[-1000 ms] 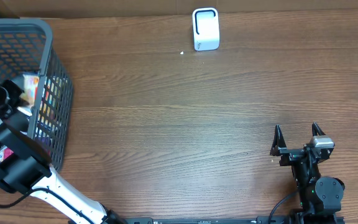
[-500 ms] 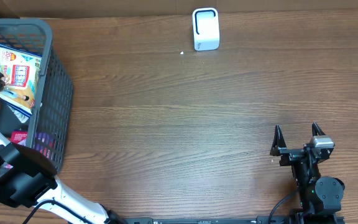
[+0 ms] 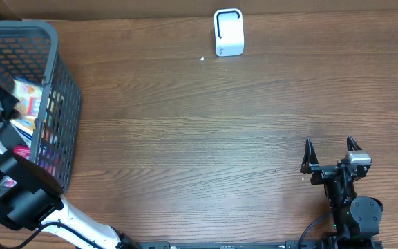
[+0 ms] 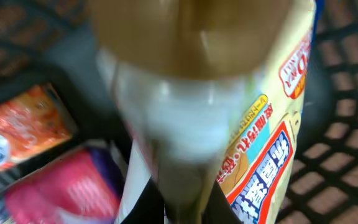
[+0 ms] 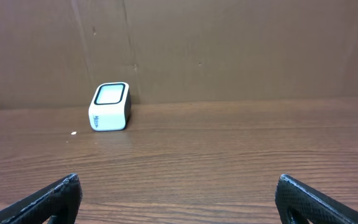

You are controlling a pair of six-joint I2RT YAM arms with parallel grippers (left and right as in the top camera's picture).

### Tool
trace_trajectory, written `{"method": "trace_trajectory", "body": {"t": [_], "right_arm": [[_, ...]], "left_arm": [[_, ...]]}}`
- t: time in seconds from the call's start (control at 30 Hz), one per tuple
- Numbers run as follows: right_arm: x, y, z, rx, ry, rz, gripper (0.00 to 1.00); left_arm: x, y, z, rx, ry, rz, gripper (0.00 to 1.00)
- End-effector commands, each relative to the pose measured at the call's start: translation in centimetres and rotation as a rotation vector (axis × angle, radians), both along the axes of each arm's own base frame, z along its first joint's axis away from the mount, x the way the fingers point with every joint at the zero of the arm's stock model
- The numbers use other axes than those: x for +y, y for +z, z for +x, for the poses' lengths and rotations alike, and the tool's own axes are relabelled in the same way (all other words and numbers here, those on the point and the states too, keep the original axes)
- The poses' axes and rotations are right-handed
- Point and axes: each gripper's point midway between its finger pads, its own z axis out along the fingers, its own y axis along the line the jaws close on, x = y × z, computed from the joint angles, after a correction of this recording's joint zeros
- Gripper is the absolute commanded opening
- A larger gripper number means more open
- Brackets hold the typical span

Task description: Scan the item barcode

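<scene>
Packet (image 3: 27,93) (image 4: 260,124): yellow, red and blue print, inside the basket (image 3: 64,104) at the far-left end of the desk (image 3: 206,138), near the basket's right wall. Left wrist view is blurred and very close; the packet fills the upper and right part, its pale edge running down between two dark fingers at the bottom. Left end effector (image 3: 0,104) (image 4: 182,208): fingers together, clamped on the packet's edge as far as the blur allows; it sits within the basket rim in the overhead view. Below the packet in the basket: an orange pack (image 4: 23,124) at left, a pink pack (image 4: 67,193) nearer, mesh wall at right. Scanner (image 3: 229,32) (image 5: 109,107): white box with a dark-framed window, upright at the far edge of the desk, centre, well apart from the basket. Right end effector (image 3: 330,145) (image 5: 178,186): at the near right of the desk, fingers wide apart, nothing between them, pointed toward the far edge. Brown cardboard (image 5: 229,50) stands behind the scanner.
</scene>
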Motion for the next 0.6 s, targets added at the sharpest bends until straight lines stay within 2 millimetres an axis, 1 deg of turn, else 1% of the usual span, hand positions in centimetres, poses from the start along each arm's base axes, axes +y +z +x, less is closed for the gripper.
{"method": "trace_trajectory", "body": {"t": [0.0, 0.07, 0.1, 0.17, 0.23, 0.27, 0.47, 0.57], "right_arm": [[-0.13, -0.11, 0.00, -0.008, -0.005, -0.004, 1.00], [-0.13, -0.11, 0.00, -0.008, -0.005, -0.004, 1.00], [-0.13, -0.11, 0.00, -0.008, -0.005, -0.004, 1.00], [-0.13, -0.11, 0.00, -0.008, -0.005, -0.004, 1.00], [-0.13, -0.11, 0.00, -0.008, -0.005, -0.004, 1.00], [-0.13, -0.11, 0.00, -0.008, -0.005, -0.004, 1.00], [-0.13, -0.11, 0.00, -0.008, -0.005, -0.004, 1.00], [-0.13, -0.11, 0.00, -0.008, -0.005, -0.004, 1.00]], "left_arm": [[0.04, 0.51, -0.44, -0.011, 0.018, 0.023, 0.04], [0.11, 0.54, -0.37, -0.014, 0.018, 0.026, 0.06], [0.14, 0.69, -0.25, -0.021, 0.017, 0.028, 0.10], [0.14, 0.85, -0.13, -0.027, 0.016, 0.027, 0.11], [0.13, 0.83, -0.15, -0.026, 0.016, 0.027, 0.09], [0.12, 0.83, -0.16, -0.026, 0.016, 0.026, 0.04], [0.15, 0.91, -0.11, -0.029, 0.016, 0.028, 0.04], [-0.20, 0.94, 0.18, -0.045, 0.008, 0.009, 0.04]]}}
